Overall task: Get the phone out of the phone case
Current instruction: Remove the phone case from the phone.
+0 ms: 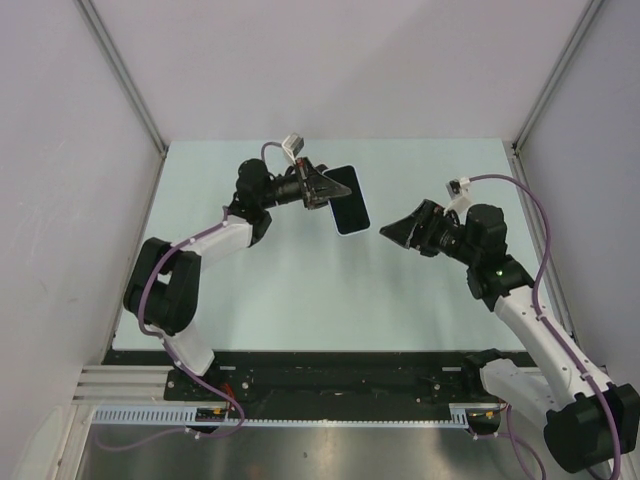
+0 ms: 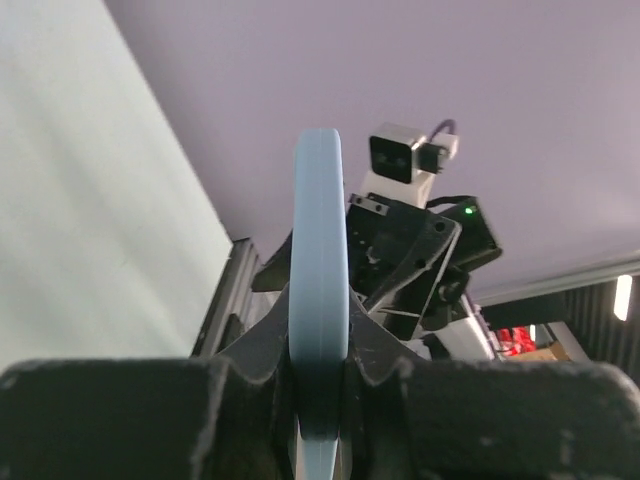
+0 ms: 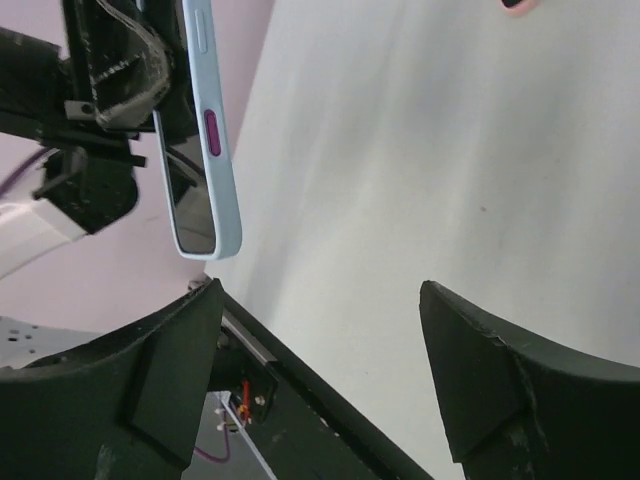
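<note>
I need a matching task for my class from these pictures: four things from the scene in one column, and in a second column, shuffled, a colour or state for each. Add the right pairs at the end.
Column one
1. left end effector
2. right end effector
3. phone case
4. side button on the case's edge

Column two
A. open, holding nothing
B. light blue
C. magenta
D. shut on the phone case, holding it off the table

Pairs: 1-D, 2-A, 3-B, 4-C
</note>
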### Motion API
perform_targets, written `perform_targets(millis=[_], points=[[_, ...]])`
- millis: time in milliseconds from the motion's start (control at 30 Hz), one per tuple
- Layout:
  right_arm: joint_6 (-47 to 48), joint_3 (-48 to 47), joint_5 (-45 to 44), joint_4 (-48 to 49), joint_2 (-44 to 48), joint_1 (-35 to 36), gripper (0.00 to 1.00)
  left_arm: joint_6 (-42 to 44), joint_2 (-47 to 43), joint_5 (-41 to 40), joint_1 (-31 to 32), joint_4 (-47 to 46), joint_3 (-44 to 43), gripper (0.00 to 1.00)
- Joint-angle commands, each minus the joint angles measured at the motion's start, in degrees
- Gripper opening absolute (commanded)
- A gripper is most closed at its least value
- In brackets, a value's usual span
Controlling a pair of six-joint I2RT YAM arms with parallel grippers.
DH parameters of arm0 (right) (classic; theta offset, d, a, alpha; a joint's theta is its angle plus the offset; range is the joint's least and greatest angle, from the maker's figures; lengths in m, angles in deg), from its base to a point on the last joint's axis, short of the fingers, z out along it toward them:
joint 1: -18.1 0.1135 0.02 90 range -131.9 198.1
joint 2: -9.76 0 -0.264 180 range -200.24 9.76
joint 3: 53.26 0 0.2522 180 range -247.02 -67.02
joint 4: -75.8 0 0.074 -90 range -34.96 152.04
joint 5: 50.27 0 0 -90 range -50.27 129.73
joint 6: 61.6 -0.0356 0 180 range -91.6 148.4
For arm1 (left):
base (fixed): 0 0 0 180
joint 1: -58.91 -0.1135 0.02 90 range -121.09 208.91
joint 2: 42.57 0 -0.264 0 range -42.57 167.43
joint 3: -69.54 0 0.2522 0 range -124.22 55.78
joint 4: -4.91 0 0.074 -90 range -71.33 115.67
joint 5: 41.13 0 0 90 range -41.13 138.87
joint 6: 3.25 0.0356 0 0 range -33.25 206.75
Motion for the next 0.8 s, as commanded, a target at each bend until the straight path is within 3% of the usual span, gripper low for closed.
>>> perform_targets(millis=[0, 233, 533, 633, 767], points=[[-5.68, 0.56, 3.61, 10.78, 1.90, -0.22, 0.84, -10.65, -1.80, 3.40, -0.21, -16.27, 1.06, 0.00], [-19.57, 7.95, 9.34, 38.70, -0.38, 2.05, 0.74, -13.46, -1.27, 2.79, -0.30, -19.97, 1.68, 0.00], [-24.94, 9.45, 8.64, 49.37, -5.12, 5.92, 0.55, -12.94, -1.63, 2.26, -0.21, -19.44, 2.12, 0.00], [-27.30, 9.71, 8.38, 51.93, -6.53, 6.63, 0.45, -12.94, -1.71, 2.08, -0.30, -19.71, 2.47, 0.00], [-31.95, 11.03, 7.94, 57.72, -8.03, 7.16, 0.24, -13.03, -1.80, 1.73, -0.21, -19.62, 2.47, 0.00]])
